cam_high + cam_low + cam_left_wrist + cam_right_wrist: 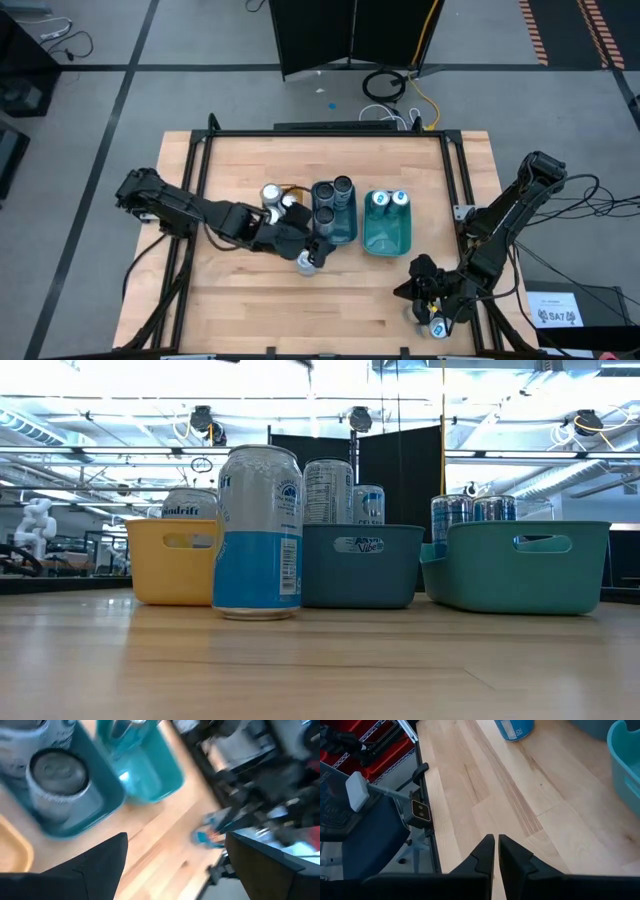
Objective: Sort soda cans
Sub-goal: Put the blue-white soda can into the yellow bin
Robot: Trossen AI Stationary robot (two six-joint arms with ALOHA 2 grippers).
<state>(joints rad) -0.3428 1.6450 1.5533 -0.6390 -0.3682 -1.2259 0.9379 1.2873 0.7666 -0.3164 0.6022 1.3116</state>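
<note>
Wooden table (250,310), blue-labelled can (258,532) in low and high views

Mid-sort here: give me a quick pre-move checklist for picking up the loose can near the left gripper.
1. Left gripper open: ok, its fingers stand wide apart in the left wrist view.
2. Left gripper lined up on the loose can: cannot tell; from above it sits at the can, but the wrist view does not show the can between the fingers.
3. Loose can upright on the table: ok.
4. Right gripper out of the way: ok, shut and at the table's near right corner.
5. Room in the teal tray: ok, two cans at its far end only.
6. Dark blue tray: ok, three cans with room at its near end.
</note>
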